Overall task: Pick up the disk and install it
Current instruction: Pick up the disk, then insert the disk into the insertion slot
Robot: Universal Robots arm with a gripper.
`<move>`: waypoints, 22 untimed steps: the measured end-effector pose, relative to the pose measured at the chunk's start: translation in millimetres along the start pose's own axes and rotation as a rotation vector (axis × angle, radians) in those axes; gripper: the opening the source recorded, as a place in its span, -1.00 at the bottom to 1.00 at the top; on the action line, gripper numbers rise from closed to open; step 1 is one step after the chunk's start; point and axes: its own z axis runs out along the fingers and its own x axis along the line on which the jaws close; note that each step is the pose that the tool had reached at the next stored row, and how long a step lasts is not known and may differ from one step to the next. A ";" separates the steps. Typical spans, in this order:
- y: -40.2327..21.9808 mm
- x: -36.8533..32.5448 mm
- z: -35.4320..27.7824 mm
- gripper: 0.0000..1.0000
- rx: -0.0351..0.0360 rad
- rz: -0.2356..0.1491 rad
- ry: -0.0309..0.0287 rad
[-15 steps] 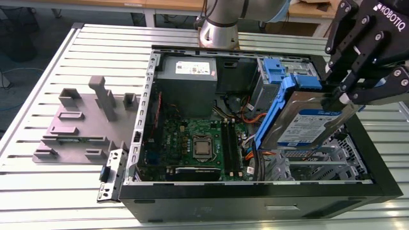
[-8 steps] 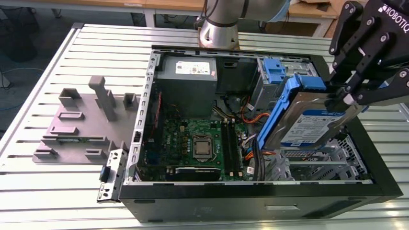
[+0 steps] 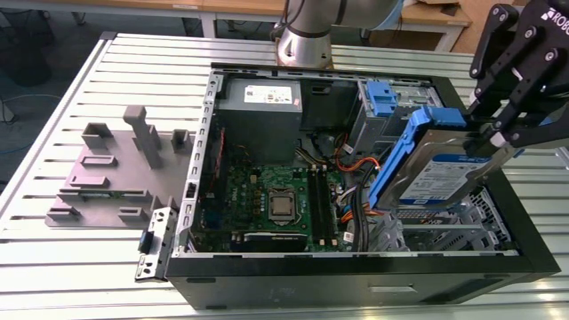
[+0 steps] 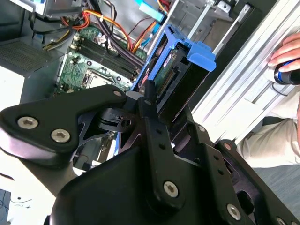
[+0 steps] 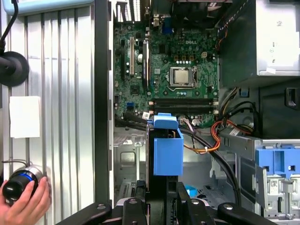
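One disk (image 3: 436, 170), pinched in hand (image 3: 494, 139); tilted on edge, long axis slanting down toward the bay (image 3: 444, 223) just below.

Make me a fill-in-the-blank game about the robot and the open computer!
1. The black gripper is shut on the flat silver metal disk with ____ plastic side rails.
2. The disk is tilted above the open black ____ case.
3. The green motherboard lies ____ that case.
Missing words: blue, computer, inside.
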 end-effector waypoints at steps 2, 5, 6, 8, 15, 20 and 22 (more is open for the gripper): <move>-4.8 -0.2 0.1 -0.30 -0.0004 0.000 -0.0001; -12.1 -0.5 0.3 -0.30 -0.0008 0.000 -0.0001; -14.1 -0.5 0.3 -0.30 -0.0009 0.000 -0.0001; -18.3 -0.5 0.5 -0.30 -0.0009 0.000 -0.0001; -28.5 2.7 1.4 -0.30 -0.0009 0.000 -0.0001; -34.0 6.1 2.1 -0.30 -0.0009 0.000 0.0000; -35.4 8.3 2.5 -0.30 -0.0009 0.000 -0.0001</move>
